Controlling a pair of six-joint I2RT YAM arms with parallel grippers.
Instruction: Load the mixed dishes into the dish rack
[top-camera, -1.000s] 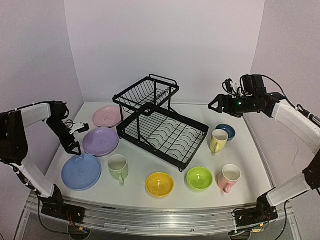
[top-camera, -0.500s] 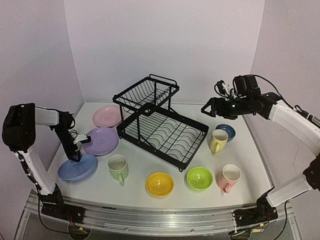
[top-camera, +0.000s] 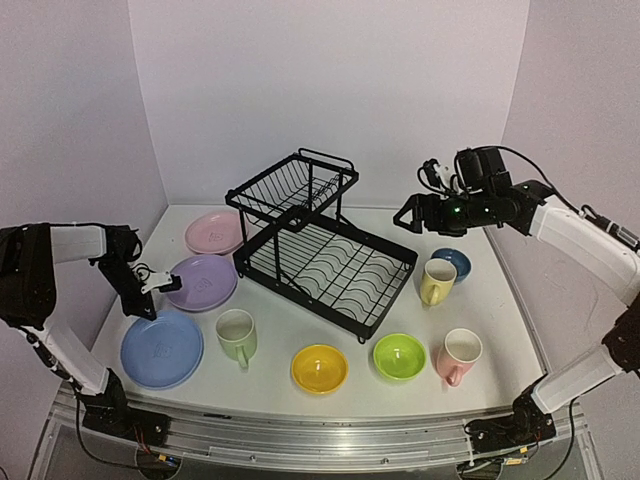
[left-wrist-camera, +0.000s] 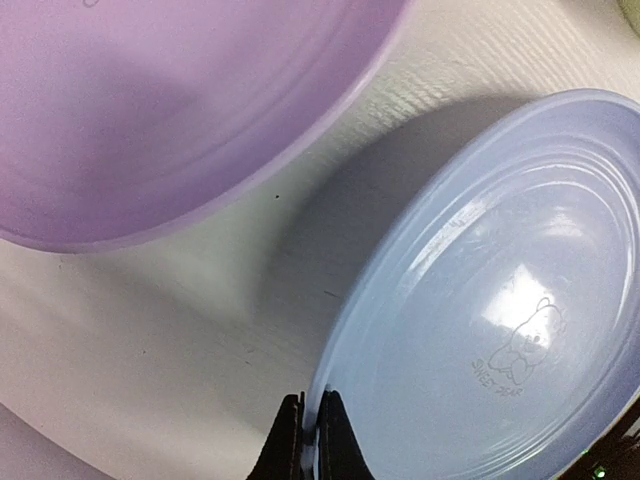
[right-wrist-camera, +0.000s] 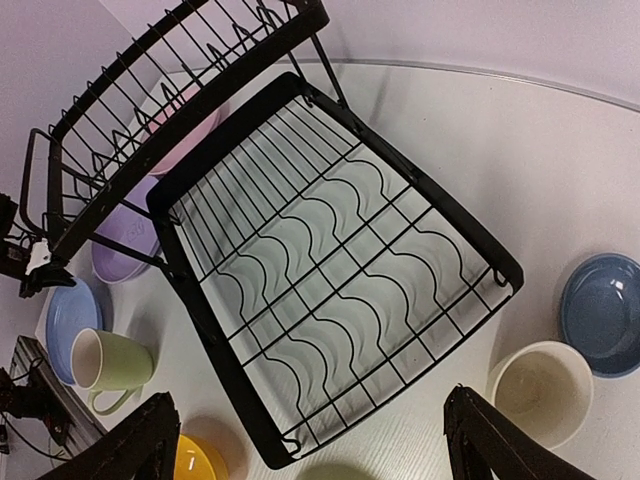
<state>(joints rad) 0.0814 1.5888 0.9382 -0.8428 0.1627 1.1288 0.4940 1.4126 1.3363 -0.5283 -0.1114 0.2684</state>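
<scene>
left gripper (left-wrist-camera: 310, 442) pinches the thin rim of the blue plate (left-wrist-camera: 500, 300), front-left of the rack (top-camera: 330, 262); stiff, glossy, likely slippery and breakable. right gripper (right-wrist-camera: 315, 440) gapes empty above the rack.

You've got a white counter (top-camera: 300, 345) under both sets of jaws, finely textured up close. Past the jaws stands a plain lilac back wall (top-camera: 330, 90). A left wall (top-camera: 60, 120) and right wall (top-camera: 580, 90) close in outboard. The light is soft and the shadows faint. A metal rail (top-camera: 320, 432) edges the near side.
</scene>
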